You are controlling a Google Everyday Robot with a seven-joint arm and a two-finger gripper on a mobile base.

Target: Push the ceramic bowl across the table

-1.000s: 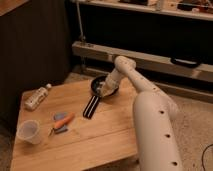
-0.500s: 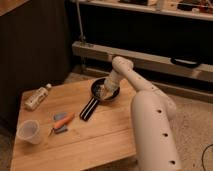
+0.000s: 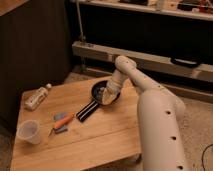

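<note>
The gripper (image 3: 107, 94) is down inside the bowl (image 3: 96, 88), at its near-right part. Whether it is open or closed, I cannot tell. Compared with a second ago, the bowl has crept a little toward the near side, its handle has swung left, and the arm (image 3: 131, 75) has bent down and in with it. So the push is under way, though it has gained only a short stretch. The bowl is still on the far-right part of the table (image 3: 100, 147), with most of the top left to cross.

Now the traffic. Just ahead of the gripper, on the near-left side of the bowl, is its own long black handle (image 3: 86, 110). Its far end is attached to the rim, and it has swung left along with the bowl. Keep pushing this way and, by my reading, the handle moves along with the bowl.

Further out on the same line lies an orange tool (image 3: 63, 121) with small blue-grey pieces beside it. Beyond that, near the left front corner, stands a plastic cup (image 3: 28, 131). A bottle (image 3: 37, 98) lies on its side well off to the left, clear of the likely path.
</note>
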